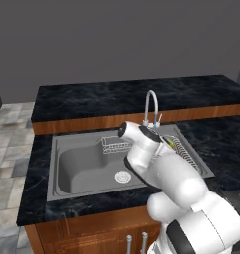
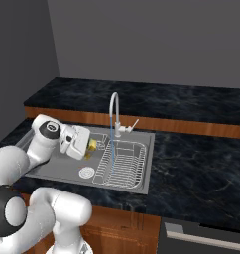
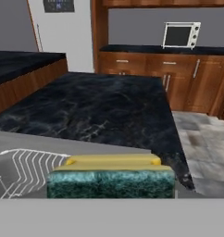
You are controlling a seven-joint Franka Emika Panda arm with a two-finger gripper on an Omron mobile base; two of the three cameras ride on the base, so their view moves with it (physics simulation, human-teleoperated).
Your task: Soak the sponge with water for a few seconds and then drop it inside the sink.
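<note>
My gripper is shut on the sponge, which I hold sideways above the sink. In the hand view the sponge lies across the bottom, its dark green layer facing the camera and the yellow body above it. The water runs as a thin blue stream from the faucet down onto the dish rack. The sponge hangs a little to the left of that stream, apart from it. In the left base view my arm hides the hand, and the sink shows its round drain.
A small wire basket hangs at the basin's back wall. The dish rack fills the sink's right part. Black stone counter runs around the sink. Wooden cabinets and a toaster oven stand across the room.
</note>
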